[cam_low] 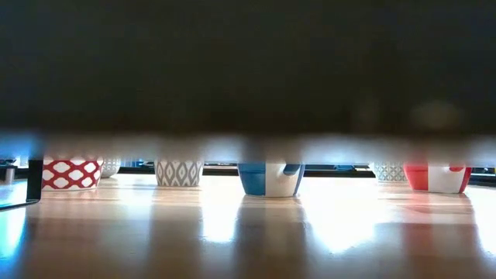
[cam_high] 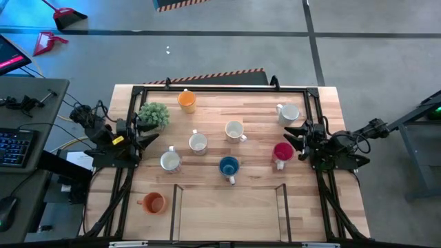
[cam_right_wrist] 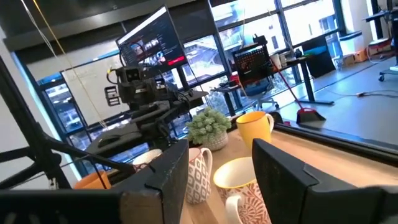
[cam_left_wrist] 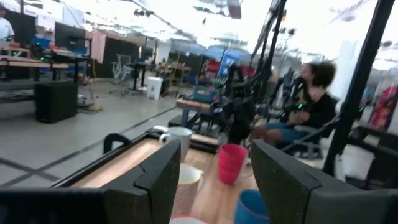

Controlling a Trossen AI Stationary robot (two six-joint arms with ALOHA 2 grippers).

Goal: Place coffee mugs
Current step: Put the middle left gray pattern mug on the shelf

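Observation:
Eight mugs stand upright on their bases on the wooden table [cam_high: 207, 220]. There is an orange one [cam_high: 187, 101] at the far side, white ones [cam_high: 289, 112], [cam_high: 235, 131], [cam_high: 198, 142], [cam_high: 170, 161], a blue one [cam_high: 229, 166], a red one [cam_high: 282, 152] and an orange one [cam_high: 153, 202] near the front left. My left gripper [cam_high: 147, 135] is open and empty at the left edge, beside the plant. My right gripper [cam_high: 298, 136] is open and empty at the right, just beyond the red mug. The left wrist view shows the red mug [cam_left_wrist: 231, 163] ahead of the open fingers [cam_left_wrist: 155, 180].
A bushy green potted plant [cam_high: 154, 114] stands at the far left, next to my left gripper. A black frame [cam_high: 220, 87] runs round the table. A low black border [cam_high: 227, 187] marks a bay at the near middle. A person [cam_left_wrist: 311, 106] sits beyond the table.

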